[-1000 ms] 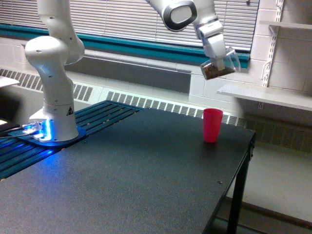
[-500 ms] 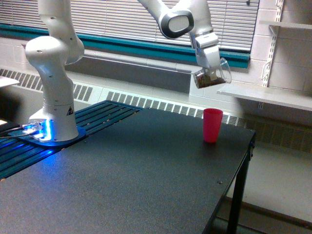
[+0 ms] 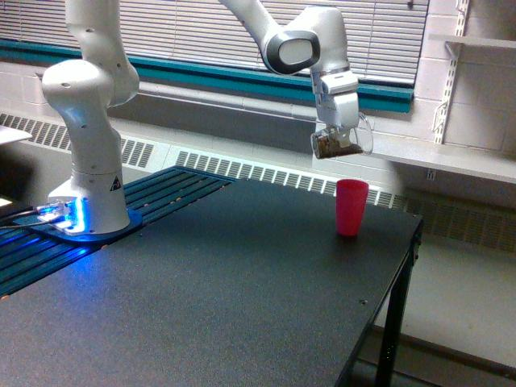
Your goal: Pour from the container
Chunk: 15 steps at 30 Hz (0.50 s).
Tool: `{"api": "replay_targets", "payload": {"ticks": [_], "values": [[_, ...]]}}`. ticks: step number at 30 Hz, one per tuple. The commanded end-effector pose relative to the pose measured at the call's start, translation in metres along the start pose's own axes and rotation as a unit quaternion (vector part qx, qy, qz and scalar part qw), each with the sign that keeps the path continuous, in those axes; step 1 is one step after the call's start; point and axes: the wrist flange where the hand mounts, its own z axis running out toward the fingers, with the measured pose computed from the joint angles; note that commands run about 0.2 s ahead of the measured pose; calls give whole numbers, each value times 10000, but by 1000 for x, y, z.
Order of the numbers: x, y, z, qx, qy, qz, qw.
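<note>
Container: small clear plastic cup point(image 3: 339, 143) with brown granules, tipped, long axis near horizontal, above and just left of the pink-red plastic cup point(image 3: 351, 207).
End effector point(image 3: 340, 135): clamped around the clear cup.
Pink-red cup: upright on black table point(image 3: 201, 298).

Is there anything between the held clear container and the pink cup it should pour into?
Nothing visible. The end effector holds the container in open air above the pink cup, slightly toward the exterior view's left, with only empty space between them.
</note>
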Motion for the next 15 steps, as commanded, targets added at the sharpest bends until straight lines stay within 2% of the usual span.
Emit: {"api": "replay_targets", "payload": {"ticks": [1,15], "values": [[-11,-13,5,-70,-95,-338,9994],[-26,-20,25,-282,-383,-596,9971]]}}
